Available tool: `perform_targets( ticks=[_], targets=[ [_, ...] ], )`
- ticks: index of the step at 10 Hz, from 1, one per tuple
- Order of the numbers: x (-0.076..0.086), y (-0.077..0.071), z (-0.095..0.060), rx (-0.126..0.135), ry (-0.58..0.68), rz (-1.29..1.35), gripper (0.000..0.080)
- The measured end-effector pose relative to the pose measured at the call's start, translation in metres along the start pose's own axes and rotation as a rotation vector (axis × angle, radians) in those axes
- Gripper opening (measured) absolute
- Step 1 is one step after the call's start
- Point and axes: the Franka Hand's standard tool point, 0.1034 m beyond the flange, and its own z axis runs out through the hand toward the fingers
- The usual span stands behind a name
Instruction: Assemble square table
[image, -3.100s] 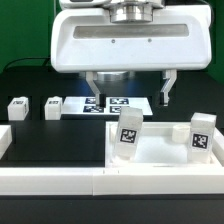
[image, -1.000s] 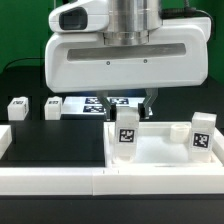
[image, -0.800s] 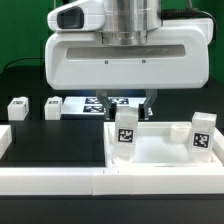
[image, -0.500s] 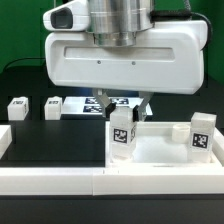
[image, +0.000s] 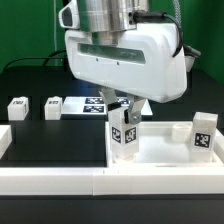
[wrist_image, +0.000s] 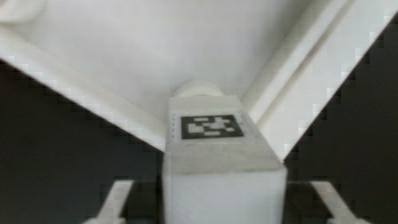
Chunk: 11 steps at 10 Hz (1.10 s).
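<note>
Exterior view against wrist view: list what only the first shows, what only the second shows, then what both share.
Only the exterior view: two loose legs on the black table, the marker board to the right of them, the other upright leg at the slab's corner on the exterior view's right, and the front rail.
Only the wrist view: the view down along the held leg, whose far end meets the slab's corner.
Both: the gripper closed on the held leg and the white slab.
</note>
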Motion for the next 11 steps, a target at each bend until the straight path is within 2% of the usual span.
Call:
perform_targets(
  ticks=[2,3,4,5,8,11],
  targets=[
    [-0.0002,-0.0001,0.0002,-0.001,0.001,0.016,0.0287],
    [-0.0009,0.0,0.0005,-0.005,0.0,-0.021,0.0388],
    [-0.0034,-0.0016,0.0003,-0.006,0.0,-0.049,0.0527],
    [-0.0066,-0.0037,0.0003,-0.006,0.001,-0.102,0.0614],
    [-0.0061,-0.0033,0.001,-0.006,-0.001,-0.319,0.0642],
    [-0.0065,-0.0028,0.002,-0.017,0.003,-0.662,0.0649]
  ],
)
